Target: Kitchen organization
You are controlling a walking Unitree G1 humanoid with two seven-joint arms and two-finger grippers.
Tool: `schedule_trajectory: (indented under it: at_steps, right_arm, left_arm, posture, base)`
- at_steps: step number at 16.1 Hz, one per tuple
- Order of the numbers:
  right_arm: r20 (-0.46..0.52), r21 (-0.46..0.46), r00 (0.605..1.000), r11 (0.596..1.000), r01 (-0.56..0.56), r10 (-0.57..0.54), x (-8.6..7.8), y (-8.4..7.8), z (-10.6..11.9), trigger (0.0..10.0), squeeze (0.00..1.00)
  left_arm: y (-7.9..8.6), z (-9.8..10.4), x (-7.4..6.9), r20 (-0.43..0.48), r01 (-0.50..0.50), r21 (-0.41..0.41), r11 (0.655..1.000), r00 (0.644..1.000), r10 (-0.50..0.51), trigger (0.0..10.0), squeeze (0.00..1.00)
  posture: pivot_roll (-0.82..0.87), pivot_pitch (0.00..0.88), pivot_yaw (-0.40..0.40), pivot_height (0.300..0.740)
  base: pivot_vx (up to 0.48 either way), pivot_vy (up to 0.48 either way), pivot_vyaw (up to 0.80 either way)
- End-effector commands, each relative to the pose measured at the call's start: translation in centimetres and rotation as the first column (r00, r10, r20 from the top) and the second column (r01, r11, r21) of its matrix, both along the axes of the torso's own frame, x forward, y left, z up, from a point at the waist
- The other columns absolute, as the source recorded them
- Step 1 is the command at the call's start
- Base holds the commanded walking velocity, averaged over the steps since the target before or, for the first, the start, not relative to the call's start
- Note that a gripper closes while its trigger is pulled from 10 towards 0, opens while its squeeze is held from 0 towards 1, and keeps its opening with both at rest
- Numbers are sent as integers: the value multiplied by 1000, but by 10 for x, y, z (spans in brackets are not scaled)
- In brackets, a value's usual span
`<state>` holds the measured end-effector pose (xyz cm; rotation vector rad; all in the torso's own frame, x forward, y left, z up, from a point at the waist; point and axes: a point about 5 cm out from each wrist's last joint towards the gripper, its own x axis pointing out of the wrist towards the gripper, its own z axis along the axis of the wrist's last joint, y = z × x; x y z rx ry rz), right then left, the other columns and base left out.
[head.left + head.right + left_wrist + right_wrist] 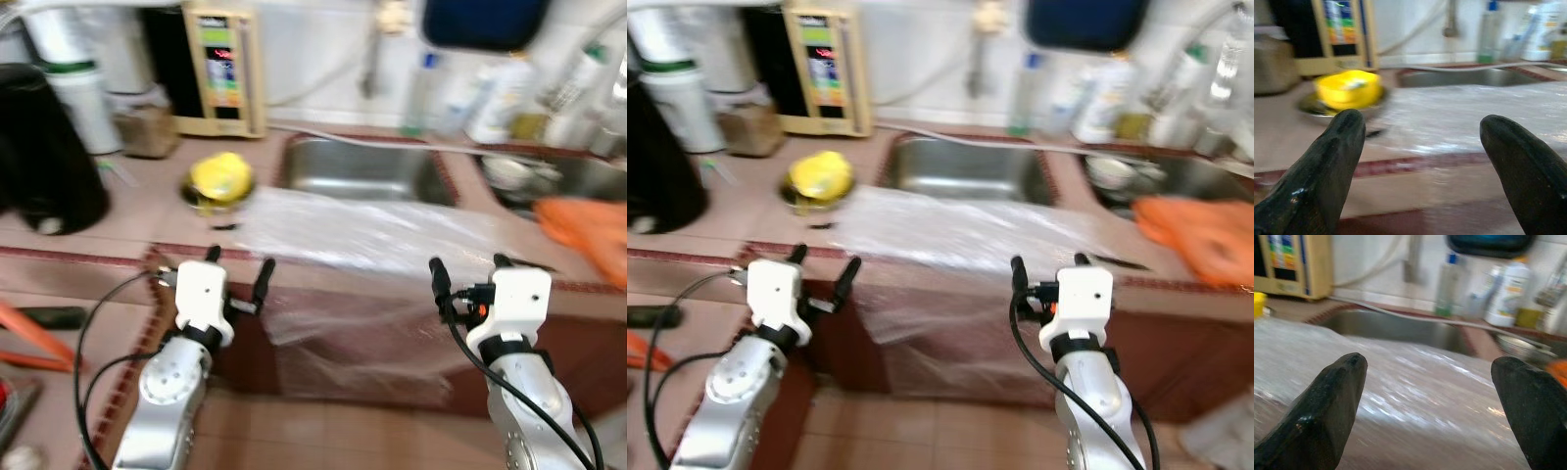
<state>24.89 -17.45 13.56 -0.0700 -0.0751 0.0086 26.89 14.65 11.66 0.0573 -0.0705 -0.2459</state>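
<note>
From the head views, the left gripper (238, 266) and right gripper (468, 271) hang spread apart and empty just short of the counter (88, 235) edge, with the clear plastic sheet (372, 235) draped straight ahead of both and down the front. The left wrist view puts the yellow object (1348, 88) beyond and to one side of the fingers (1327, 166), sheet ahead. The right wrist view shows the glossy, crinkled film with the sink (1400, 328) behind it; I judge the film could slip or tear if pinched carelessly, dragging the yellow object
</note>
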Motion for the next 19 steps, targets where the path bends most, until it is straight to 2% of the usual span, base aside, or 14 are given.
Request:
schedule_trajectory:
  at_steps: [1,4,8,10,13,15,19]
  right_arm:
    - [3,1,1000,1000,-24,24,-1,6,1,10000,0]
    - [0,-2,1000,1000,-25,25,-2,6,0,10000,0]
    - [-3,0,1000,1000,-22,22,-2,6,0,10000,0]
    - [-19,41,1000,999,-4,5,-1,7,-3,10000,0]
    - [-10,24,1000,1000,-8,8,0,7,-2,10000,0]
    - [-26,69,1000,997,18,-16,0,4,-2,10000,0]
    - [-25,61,1000,998,15,-14,0,4,-2,10000,0]
  left_arm:
    - [5,5,1,12,-22,6,1000,1000,22,10000,0]
    - [3,8,-1,22,-16,2,1000,1000,16,10000,0]
    - [3,9,0,23,-29,-10,1000,999,29,10000,0]
    - [3,6,0,6,-25,7,1000,1000,25,10000,0]
    - [2,7,2,2,-23,3,1000,1000,23,10000,0]
    - [2,3,2,-18,-28,2,1000,999,28,10000,0]
    - [3,1,1,-40,-35,-3,999,999,35,10000,0]
  posture:
    - [14,0,-26,740]
    - [14,0,-27,740]
    - [15,0,-22,740]
    - [15,0,-16,740]
    - [14,0,-12,740]
    - [8,0,-14,740]
    - [8,0,-11,740]
  base:
    - [371,0,0]
    - [333,0,0]
    - [0,0,0]
    - [0,-283,0]
    - [0,-381,0]
    - [0,0,0]
    - [0,0,0]
